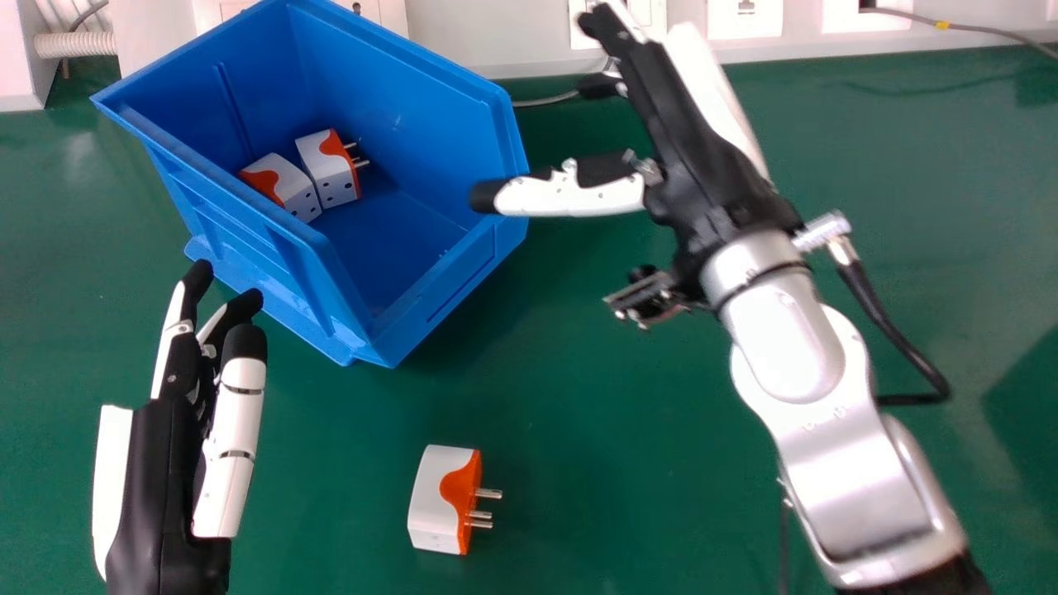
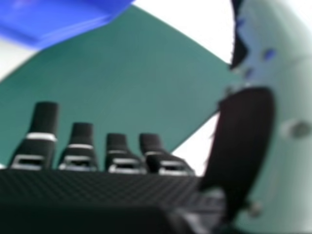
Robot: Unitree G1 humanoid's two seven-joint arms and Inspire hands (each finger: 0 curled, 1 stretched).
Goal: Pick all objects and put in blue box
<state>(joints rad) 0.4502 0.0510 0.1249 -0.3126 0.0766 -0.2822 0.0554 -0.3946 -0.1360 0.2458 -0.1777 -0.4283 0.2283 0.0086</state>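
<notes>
We see two white-and-orange plug adapters point(image 1: 329, 169) side by side on the floor of the blue box point(image 1: 405, 107), while a third adapter point(image 1: 434, 500) lies on the green desk point(image 1: 595, 446), nearer the robot, its prongs pointing to our right. The right hand point(image 1: 698, 157) hangs beyond the box's right side, fingers straight, thumb spread wide toward the box and nothing in its grasp. Whether the thumb's tip meets the rim, we cannot quite say from this angle. At left, the left hand point(image 1: 165, 463) is above the desk near the box's close edge, its fingers loosely bent, well parted from the palm and likewise holding nothing.

We judge the job to be between a drop and a pick, with at least one object left to collect. The next move calls for a hand to come to an adapter on the desk: the right hand drawing back toward the robot, or the left crossing rightward. We would expect a grip on the white body, clear of the prongs, then a lift over the rim.
</notes>
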